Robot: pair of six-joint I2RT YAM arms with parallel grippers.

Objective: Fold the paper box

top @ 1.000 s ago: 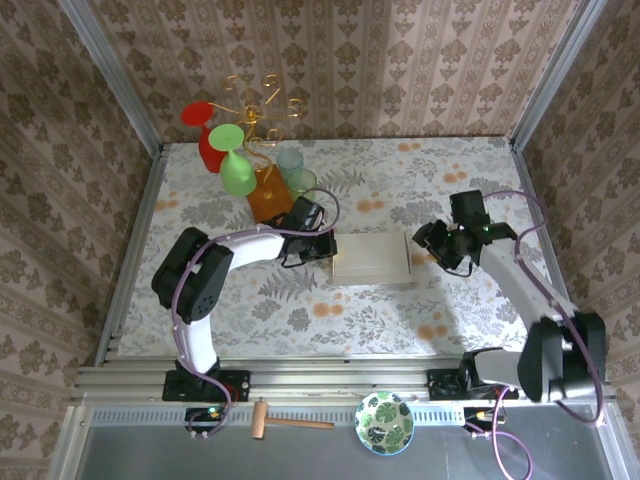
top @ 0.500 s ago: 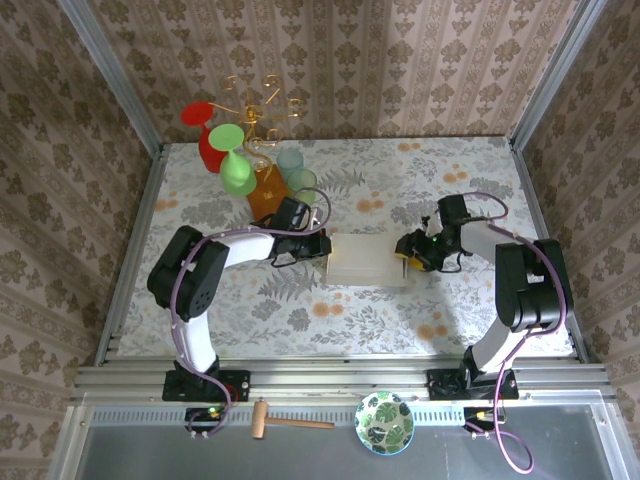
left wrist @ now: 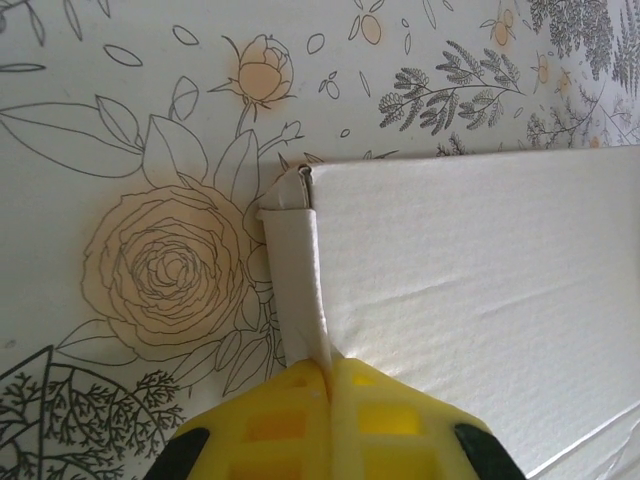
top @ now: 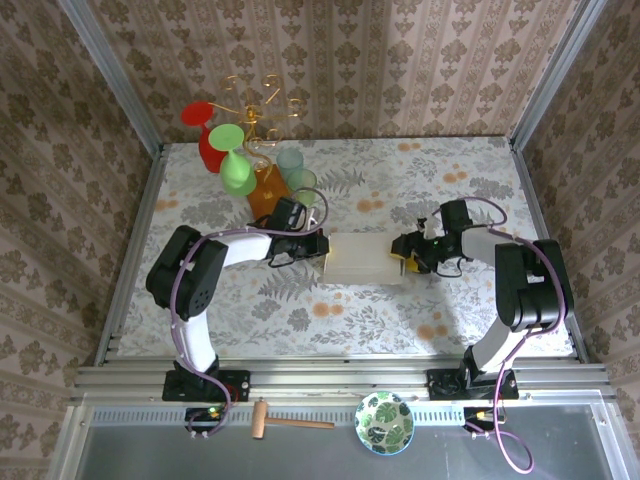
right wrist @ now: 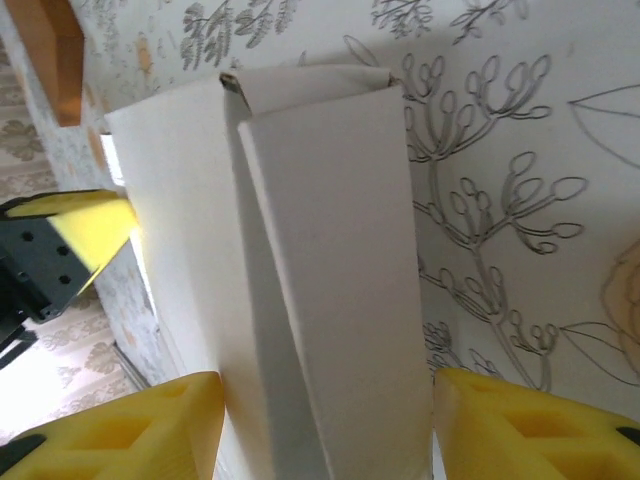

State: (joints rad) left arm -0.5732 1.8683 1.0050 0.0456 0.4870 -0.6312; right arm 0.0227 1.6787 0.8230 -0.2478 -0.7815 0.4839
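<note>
Left arm [top: 240, 246] and right arm [top: 492, 240] bend inward to the paper box [top: 365, 258]; wrist views show left gripper [left wrist: 330, 375] pinching its wall, right gripper [right wrist: 325, 415] apart around it

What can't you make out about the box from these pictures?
Top view: the paper box's folds are too small to read; the left gripper and right gripper cover its ends.
Left wrist view: its far end is cut off by the right edge.
Right wrist view: the bottom edge cuts off whether the pads touch its wall.
</note>
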